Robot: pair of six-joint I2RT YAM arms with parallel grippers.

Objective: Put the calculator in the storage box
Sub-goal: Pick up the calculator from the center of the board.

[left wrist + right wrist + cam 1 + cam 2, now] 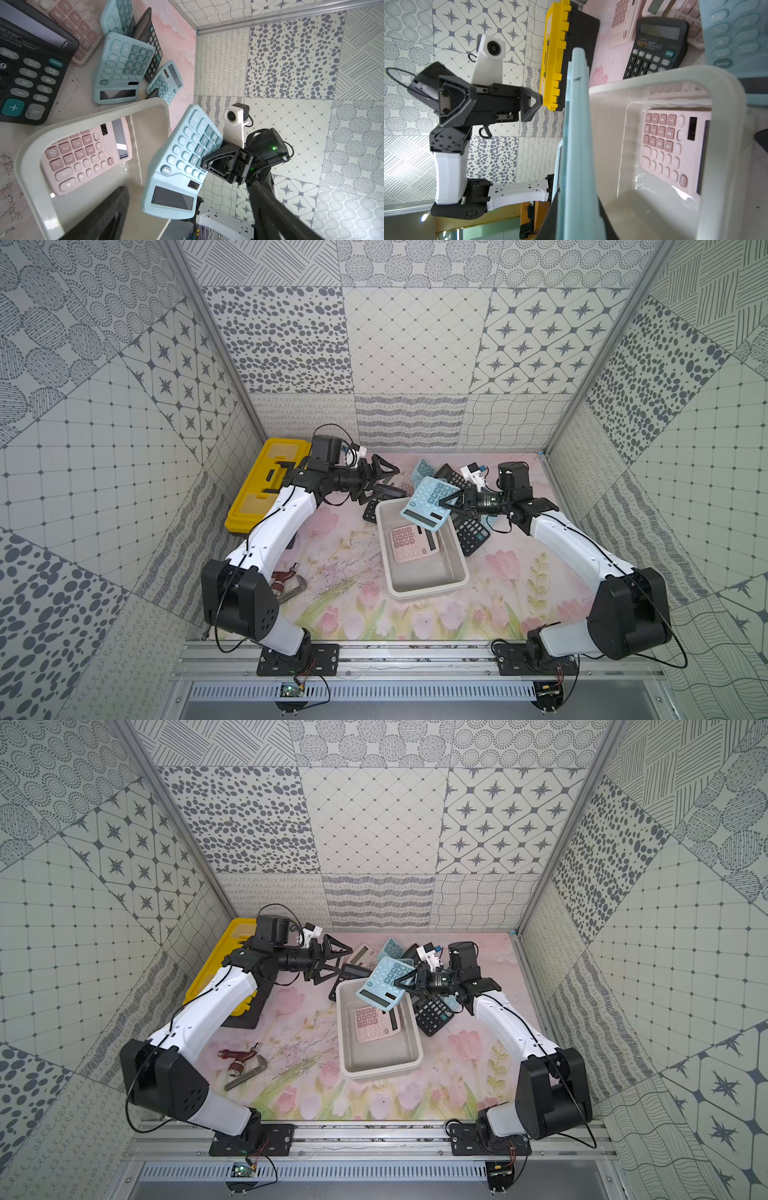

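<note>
While the right gripper (446, 502) is clamped on one side edge of the light blue calculator (428, 502), it holds that calculator in the air, tilted with its keys facing up and its display end lowest, over the far end of the white storage box (428, 592). In the left wrist view the calculator's (182, 162) lower end hangs just beside the box's rim (27, 166); whether they touch I cannot tell. A pink calculator (409, 543) lies flat on the floor of the box, keys up. The left gripper (384, 483) hovers near the box's far left corner with its jaws spread wide and nothing between them. A black calculator (471, 535) lies on the floral table (332, 572) just beside the box's right wall, and a yellow-lidded toolbox (266, 485) sits at the far left.
</note>
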